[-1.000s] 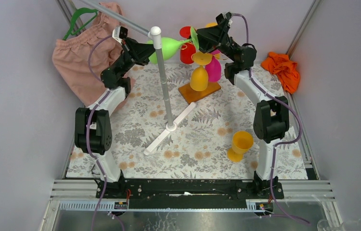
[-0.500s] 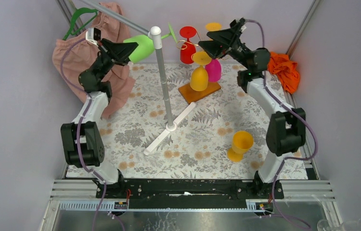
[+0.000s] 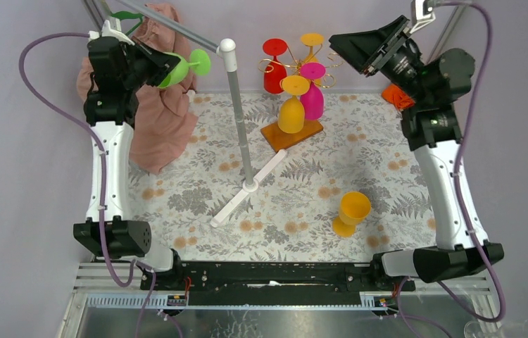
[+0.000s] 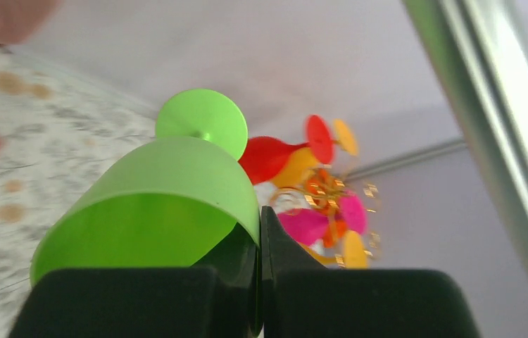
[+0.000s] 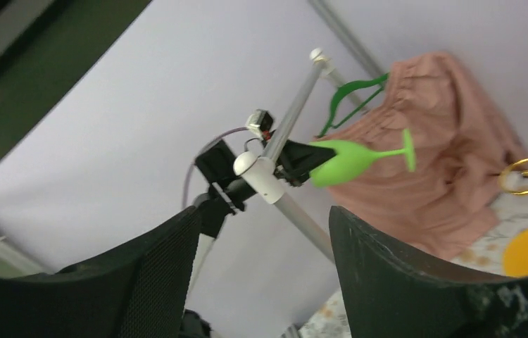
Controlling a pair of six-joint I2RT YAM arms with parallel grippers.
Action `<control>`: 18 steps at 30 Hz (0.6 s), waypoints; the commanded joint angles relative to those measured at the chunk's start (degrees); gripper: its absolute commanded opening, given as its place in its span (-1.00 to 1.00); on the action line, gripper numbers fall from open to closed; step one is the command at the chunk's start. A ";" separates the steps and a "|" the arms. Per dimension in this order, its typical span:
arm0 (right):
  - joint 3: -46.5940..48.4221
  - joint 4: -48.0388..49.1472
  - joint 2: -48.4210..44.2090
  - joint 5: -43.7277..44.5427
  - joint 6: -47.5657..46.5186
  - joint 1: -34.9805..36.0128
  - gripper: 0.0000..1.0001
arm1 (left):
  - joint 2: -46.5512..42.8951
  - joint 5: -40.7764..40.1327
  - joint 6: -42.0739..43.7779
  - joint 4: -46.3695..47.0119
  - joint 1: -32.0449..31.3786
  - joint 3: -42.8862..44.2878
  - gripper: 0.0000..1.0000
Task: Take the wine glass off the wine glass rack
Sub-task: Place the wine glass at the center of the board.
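My left gripper [image 3: 161,69] is shut on the rim of a green wine glass [image 3: 180,67], held on its side high at the back left, foot toward the pole. In the left wrist view one finger is inside the bowl of the green glass [image 4: 170,190] and one outside, at the gripper [image 4: 261,220]. The wine glass rack [image 3: 291,135], gold wire on an orange-brown base, stands at the back centre with red [image 3: 273,74], yellow [image 3: 291,113] and magenta [image 3: 312,100] glasses hanging on it. My right gripper [image 3: 349,55] is open and empty, raised right of the rack.
A white-and-grey pole stand [image 3: 240,120] with a cross foot [image 3: 236,201] rises between the arms. A pink garment [image 3: 159,120] on a green hanger [image 3: 124,15] hangs at the back left. A yellow glass [image 3: 351,211] stands on the floral mat. Orange cloth [image 3: 392,95] lies back right.
The left arm swung left, carrying the green glass away from the rack past the pole. The right gripper rose and drew back to the right, opening wider.
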 commanded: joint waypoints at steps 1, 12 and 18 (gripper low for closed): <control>10.06 -30.22 -0.69 7.58 -24.09 0.02 0.56 | 6.26 -13.62 18.09 -27.48 -3.28 10.53 -1.00; 10.97 -41.42 3.00 13.16 -34.43 -0.20 0.85 | 25.74 -26.72 30.74 -49.71 -14.66 28.85 -1.00; 10.98 -41.90 4.74 11.83 -35.21 -1.09 0.87 | 26.72 -28.84 31.03 -48.81 -15.14 22.31 -1.00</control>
